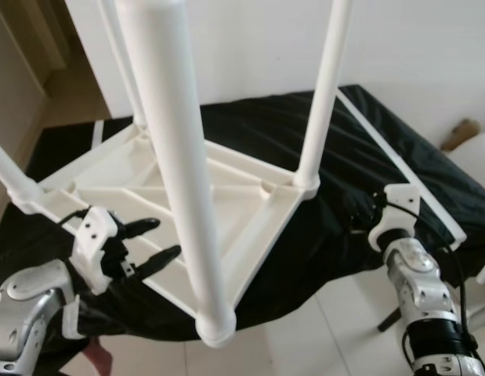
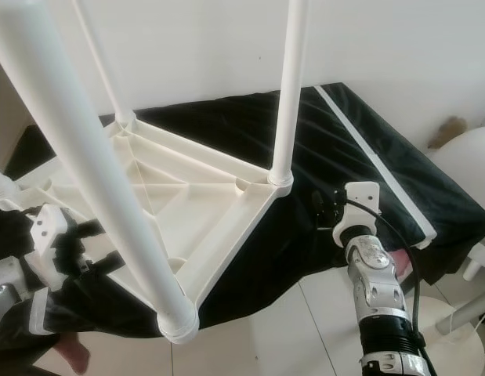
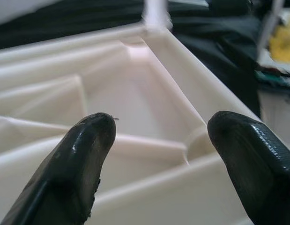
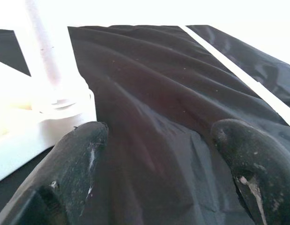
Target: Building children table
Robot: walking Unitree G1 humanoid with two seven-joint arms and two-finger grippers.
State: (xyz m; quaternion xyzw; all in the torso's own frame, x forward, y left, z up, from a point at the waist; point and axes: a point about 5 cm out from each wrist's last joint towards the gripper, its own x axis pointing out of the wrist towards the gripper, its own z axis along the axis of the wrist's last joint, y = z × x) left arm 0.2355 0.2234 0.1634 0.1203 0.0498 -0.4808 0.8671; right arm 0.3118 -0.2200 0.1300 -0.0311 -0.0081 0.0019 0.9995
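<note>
With all four legs up on the inverted table (image 1: 226,196), left gripper (image 1: 152,241) and right gripper (image 4: 154,154) sit open, empty; next, grip rim and flip.

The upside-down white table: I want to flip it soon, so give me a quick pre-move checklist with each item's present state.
1. Table lies top-down on the black cloth: ok.
2. Near leg seated in its corner socket: ok, upright.
3. Right-hand leg seated: ok, upright.
4. Two farther legs fully seated: ok, upright.
5. Left gripper open at the table's near edge, holding nothing: ok.
6. Right gripper open over the cloth, apart from the table: not ok for a two-handed lift.
</note>
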